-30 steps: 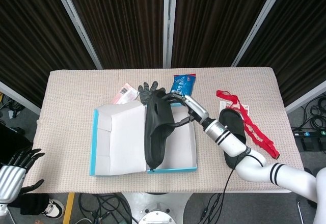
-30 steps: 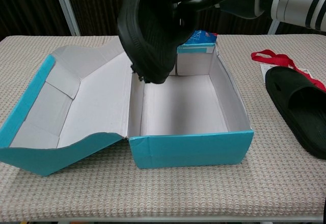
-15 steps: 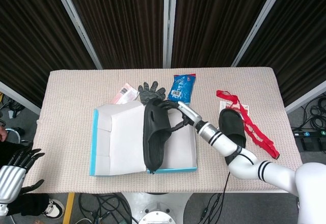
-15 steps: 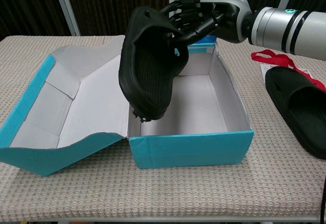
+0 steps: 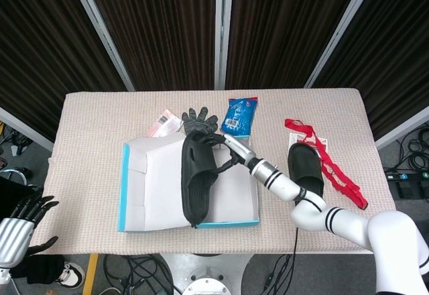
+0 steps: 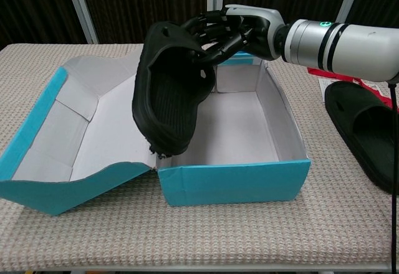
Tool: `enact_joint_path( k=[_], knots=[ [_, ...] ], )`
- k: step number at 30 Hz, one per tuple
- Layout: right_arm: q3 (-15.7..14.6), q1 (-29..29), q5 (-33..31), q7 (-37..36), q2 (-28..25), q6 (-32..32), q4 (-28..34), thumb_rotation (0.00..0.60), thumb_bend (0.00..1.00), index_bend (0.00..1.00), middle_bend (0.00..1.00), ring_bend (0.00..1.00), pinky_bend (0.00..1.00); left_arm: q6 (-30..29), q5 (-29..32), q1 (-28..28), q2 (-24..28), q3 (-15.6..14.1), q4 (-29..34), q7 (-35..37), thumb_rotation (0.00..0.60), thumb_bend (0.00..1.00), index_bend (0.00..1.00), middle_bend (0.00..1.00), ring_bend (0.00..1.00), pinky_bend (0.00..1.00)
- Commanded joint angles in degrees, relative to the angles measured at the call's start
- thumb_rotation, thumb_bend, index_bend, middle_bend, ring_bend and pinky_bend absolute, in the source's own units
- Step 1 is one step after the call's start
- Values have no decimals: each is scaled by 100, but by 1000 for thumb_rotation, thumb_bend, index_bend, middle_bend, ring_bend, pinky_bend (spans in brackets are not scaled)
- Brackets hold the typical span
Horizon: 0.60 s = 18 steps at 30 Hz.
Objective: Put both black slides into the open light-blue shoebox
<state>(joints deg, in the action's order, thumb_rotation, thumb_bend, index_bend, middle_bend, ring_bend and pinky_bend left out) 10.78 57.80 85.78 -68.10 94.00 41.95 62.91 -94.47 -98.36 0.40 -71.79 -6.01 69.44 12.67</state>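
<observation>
1. Shoebox (image 6: 234, 184) sits at the near middle of the table (image 5: 87, 121), light-blue outside, white inside, lid (image 6: 81, 143) folded open to the left.
2. Your left hand (image 5: 23, 221) hangs off the near-left corner, above table level, fingers apart, holding nothing.
3. Your right hand (image 6: 234, 28) reaches in from the right over the box's far-left part. Its dark fingers (image 6: 209, 28) are curled round the strap end of the first black slide (image 6: 168, 90), gripping it.
4. That slide is off the table, tilted steeply, open top facing the chest camera, its low end over the seam between box and lid. Can't tell if it touches the cardboard.
5. Second black slide (image 5: 305, 171) lies flat on the table right of the box, clear of it, partly behind your right forearm in the head view.
6. Red strap (image 5: 328, 167) lies just right of that slide.
7. Far of the box: black glove (image 5: 196, 118), blue packet (image 5: 239, 112), pink-and-white card (image 5: 161, 123) part hidden by the lid.
</observation>
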Motion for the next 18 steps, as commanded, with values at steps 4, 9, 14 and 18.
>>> enact_joint_path(
  k=[4,9,14,18],
  knots=[
    [-148,118,104,122,182,-88,-335,600,26,573,518,188,230,0,0,0,0,0,0,0,600,142,223,172,94,149],
    [-220,187,148,55,326,-100,-586,600,16,578,504,188,233,0,0,0,0,0,0,0,600,142,223,172,94,149],
    [-249,236,171,-114,456,-52,-783,600,0,559,481,188,237,0,0,0,0,0,0,0,600,142,223,172,94,149],
    [-284,255,187,-178,546,-14,-925,600,0,552,468,188,242,0,0,0,0,0,0,0,600,142,223,172,94,148]
  ],
)
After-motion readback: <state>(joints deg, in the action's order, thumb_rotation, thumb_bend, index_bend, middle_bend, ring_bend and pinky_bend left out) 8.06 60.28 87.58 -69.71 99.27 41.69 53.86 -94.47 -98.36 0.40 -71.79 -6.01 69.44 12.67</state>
